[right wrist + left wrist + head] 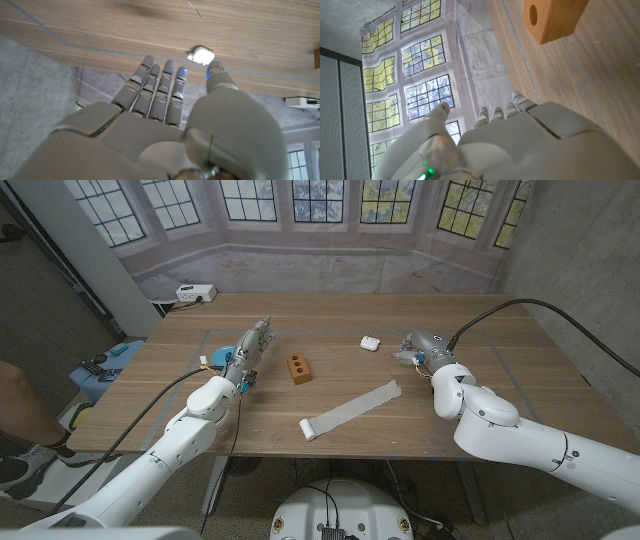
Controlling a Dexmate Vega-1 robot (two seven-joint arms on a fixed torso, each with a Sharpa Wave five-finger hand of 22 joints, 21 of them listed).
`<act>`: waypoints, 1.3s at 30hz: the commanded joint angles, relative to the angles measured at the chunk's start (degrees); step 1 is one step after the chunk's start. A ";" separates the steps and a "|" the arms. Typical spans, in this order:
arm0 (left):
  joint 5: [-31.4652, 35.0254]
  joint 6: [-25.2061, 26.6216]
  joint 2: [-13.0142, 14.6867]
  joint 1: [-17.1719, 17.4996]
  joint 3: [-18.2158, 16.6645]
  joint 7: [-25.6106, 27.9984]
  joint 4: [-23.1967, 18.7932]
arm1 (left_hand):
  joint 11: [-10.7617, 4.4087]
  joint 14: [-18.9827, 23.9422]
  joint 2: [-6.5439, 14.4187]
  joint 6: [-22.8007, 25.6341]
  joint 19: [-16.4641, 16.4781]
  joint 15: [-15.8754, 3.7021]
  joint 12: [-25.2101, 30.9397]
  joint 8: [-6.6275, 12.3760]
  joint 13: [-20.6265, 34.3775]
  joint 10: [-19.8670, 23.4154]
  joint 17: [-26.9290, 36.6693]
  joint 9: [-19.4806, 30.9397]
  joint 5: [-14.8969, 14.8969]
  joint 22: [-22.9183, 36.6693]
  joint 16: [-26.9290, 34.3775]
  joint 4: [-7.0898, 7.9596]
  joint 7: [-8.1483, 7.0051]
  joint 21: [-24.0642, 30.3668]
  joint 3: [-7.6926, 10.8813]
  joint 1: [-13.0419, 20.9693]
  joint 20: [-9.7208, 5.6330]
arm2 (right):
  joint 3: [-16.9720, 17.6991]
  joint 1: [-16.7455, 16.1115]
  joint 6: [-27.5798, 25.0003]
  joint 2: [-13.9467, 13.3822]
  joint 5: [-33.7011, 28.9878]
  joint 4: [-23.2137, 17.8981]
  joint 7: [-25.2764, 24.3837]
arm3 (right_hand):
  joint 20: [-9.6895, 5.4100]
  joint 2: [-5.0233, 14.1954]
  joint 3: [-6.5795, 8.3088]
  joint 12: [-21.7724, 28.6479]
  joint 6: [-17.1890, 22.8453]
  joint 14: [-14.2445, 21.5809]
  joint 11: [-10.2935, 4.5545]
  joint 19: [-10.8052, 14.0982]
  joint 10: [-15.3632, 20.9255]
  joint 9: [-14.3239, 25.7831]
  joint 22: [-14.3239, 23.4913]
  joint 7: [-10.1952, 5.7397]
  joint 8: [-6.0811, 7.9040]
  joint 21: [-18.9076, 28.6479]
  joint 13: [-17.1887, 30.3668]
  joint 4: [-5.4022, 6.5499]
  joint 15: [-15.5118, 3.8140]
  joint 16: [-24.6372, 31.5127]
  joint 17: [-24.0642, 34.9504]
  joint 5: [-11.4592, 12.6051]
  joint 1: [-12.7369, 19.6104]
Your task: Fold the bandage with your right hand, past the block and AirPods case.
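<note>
From the head view I see the bandage (351,409) lying on the wooden table (500,370) as a long diagonal strip, mostly unrolled, with a small roll at its near-left end; it sits near the front middle of the table, untouched by either hand. The block (299,368), an orange-brown piece with holes, stands beyond the strip's rolled end; the AirPods case (370,340), small and white, lies farther back and to the right, apart from the block. My right hand (420,346) is just right of the case, holding nothing; in its wrist view the fingers (159,86) reach out partly curled and side by side, thumb set apart, with the case ahead of the fingertips. My left hand (247,350) is left of the block, fingers extended together, empty. A power strip (195,293) rests at the table's far-left corner.
</note>
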 commanded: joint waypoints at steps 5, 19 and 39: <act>0.52 -0.56 0.75 1.23 -0.64 0.75 -1.72 | 0.20 -0.32 0.02 0.35 -0.08 0.49 0.39 0.15 0.23 0.36 0.26 0.18 -0.12 0.07 0.15 -0.01 -0.04 0.34 0.23 -0.64 0.76 | -3.05 -0.02 -0.36 2.49 -3.92 3.44 0.76 | -1.30 -0.04 0.18 0.33 2.37 1.67 -0.83 0.64 2.24 0.16 0.34 -0.74 0.54 0.13 0.14 -0.13 -6.06 0.63 0.28 0.11 2.14; 0.12 -0.81 1.18 2.45 -1.12 0.73 -2.31 | 0.11 -0.33 0.01 0.50 -0.08 0.51 0.37 0.12 0.24 0.38 0.24 0.18 -0.11 0.07 0.12 -0.06 -0.01 0.35 0.35 -0.78 0.83 | -6.17 1.03 -3.45 4.89 -7.60 4.77 1.77 | -1.86 -0.39 -0.29 1.02 6.36 4.40 -1.71 1.41 6.26 0.24 0.38 -1.17 1.07 0.10 0.25 0.20 -7.27 1.47 0.54 0.06 4.04; 0.02 -1.15 0.59 1.29 -0.72 -0.28 -0.71 | 0.21 -0.30 0.00 0.92 -0.08 0.59 0.45 0.15 0.24 0.71 0.22 0.18 -0.10 0.07 0.11 -0.17 0.14 0.37 0.55 -0.96 0.83 | -9.39 3.77 -5.00 7.05 -8.59 8.19 3.41 | -2.18 -0.63 -0.66 0.95 7.42 5.29 -2.19 1.75 7.36 0.25 0.40 -1.32 0.76 0.05 0.32 0.36 -8.05 1.66 0.68 0.01 5.13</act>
